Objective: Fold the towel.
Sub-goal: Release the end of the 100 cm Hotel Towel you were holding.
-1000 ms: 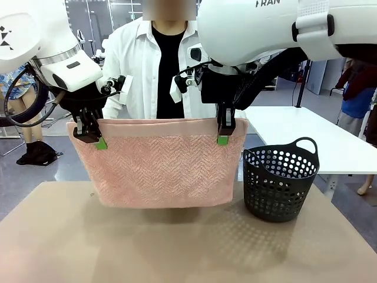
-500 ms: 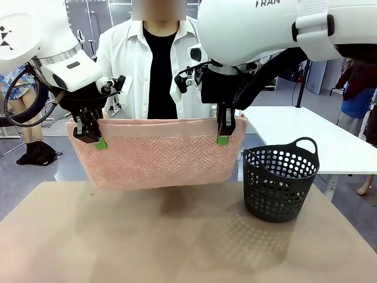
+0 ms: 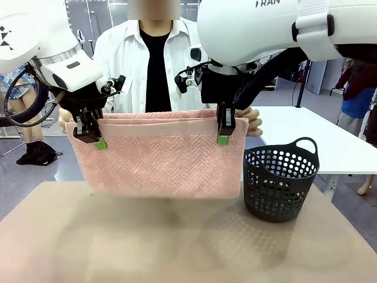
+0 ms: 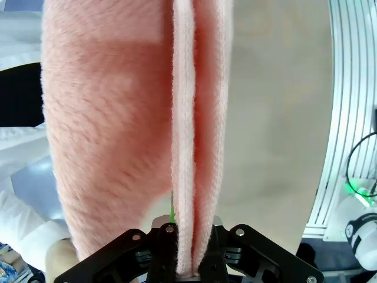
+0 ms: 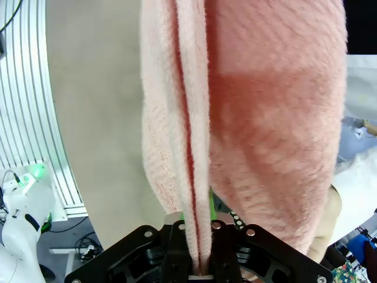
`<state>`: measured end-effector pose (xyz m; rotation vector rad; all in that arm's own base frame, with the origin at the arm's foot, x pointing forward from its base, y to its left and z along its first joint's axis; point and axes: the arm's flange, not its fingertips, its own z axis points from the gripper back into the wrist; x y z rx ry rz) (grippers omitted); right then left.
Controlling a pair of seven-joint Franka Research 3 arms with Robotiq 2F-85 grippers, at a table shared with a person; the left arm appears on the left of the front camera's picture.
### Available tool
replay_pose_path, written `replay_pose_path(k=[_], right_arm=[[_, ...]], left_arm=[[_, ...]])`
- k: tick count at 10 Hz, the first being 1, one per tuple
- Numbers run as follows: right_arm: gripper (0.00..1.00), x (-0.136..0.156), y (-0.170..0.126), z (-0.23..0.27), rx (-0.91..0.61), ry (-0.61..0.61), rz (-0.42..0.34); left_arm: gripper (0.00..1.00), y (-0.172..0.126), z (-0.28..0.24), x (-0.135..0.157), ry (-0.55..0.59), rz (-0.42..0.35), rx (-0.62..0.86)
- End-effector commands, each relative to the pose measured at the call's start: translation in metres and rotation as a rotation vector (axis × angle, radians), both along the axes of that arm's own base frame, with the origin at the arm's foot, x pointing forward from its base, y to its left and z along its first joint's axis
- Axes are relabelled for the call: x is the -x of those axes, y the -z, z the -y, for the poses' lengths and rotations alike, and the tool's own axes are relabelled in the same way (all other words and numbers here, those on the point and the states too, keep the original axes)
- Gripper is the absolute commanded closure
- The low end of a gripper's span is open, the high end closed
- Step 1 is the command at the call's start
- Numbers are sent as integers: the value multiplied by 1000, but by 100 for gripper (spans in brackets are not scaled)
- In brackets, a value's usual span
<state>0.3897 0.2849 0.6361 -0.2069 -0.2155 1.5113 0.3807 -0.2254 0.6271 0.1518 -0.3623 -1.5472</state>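
Hanging between the two arms above the tabletop (image 3: pixel 177 247), the towel (image 3: pixel 159 168) had gained a further layer behind its top edge within the last second. The person had brought the far end up to meet it, so one fold looked nearly made. The left hand (image 3: pixel 92 140) was clamped shut on the upper left corner, the right hand (image 3: pixel 223 137) on the upper right. Counted: one towel, two robot hands, the person's hands (image 3: pixel 253 122) at both ends, and one black basket (image 3: pixel 277 183) just beside it.
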Motion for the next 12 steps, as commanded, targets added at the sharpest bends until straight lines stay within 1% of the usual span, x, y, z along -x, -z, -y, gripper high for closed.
replay_pose_path(k=[1,12], right_arm=[[100,0,-1,1,1,0,3],[100,0,-1,1,1,0,3]], left_arm=[[100,-1,0,0,-2,4,2],[100,-1,0,0,-2,4,2]])
